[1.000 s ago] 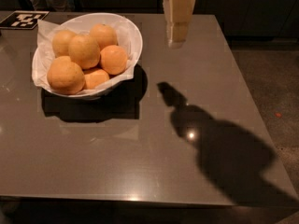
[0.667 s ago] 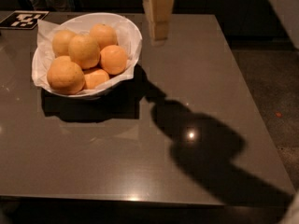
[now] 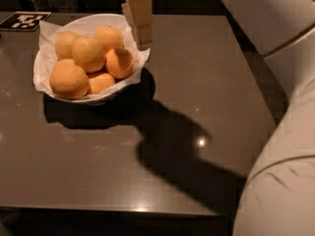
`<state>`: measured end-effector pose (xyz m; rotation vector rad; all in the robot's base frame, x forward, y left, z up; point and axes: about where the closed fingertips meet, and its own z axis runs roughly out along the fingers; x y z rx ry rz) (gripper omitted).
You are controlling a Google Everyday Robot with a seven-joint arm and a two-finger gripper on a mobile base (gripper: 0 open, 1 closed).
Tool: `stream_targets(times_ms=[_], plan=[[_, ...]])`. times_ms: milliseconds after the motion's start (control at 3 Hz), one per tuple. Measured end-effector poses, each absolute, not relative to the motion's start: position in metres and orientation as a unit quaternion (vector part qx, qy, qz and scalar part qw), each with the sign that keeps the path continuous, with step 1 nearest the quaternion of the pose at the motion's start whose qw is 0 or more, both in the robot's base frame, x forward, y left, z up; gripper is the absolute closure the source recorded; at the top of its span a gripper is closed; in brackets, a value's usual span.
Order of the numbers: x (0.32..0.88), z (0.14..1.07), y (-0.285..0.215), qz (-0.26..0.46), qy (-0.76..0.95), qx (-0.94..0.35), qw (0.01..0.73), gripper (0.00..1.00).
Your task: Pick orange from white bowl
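My gripper [image 3: 139, 26] has swung in to hang over the white bowl's [image 3: 98, 16] right rim, clenched or released I cannot tell, nearing the orange [image 3: 109, 37] still inside it.

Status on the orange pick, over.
Gripper hovers over right rim of white bowl. Orange in bowl among other oranges, not yet picked. Nothing seen between gripper and fruit.
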<state>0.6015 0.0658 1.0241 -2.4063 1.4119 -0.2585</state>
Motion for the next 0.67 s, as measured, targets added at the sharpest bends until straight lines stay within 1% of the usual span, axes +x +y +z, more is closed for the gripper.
stream_targets(times_ms=[333, 667], plan=[[0.604, 1.028, 0.073, -0.091, 0.488, -0.848, 0.189, 0.0], [0.602, 1.021, 0.102, -0.07, 0.473, -0.857, 0.193, 0.0]])
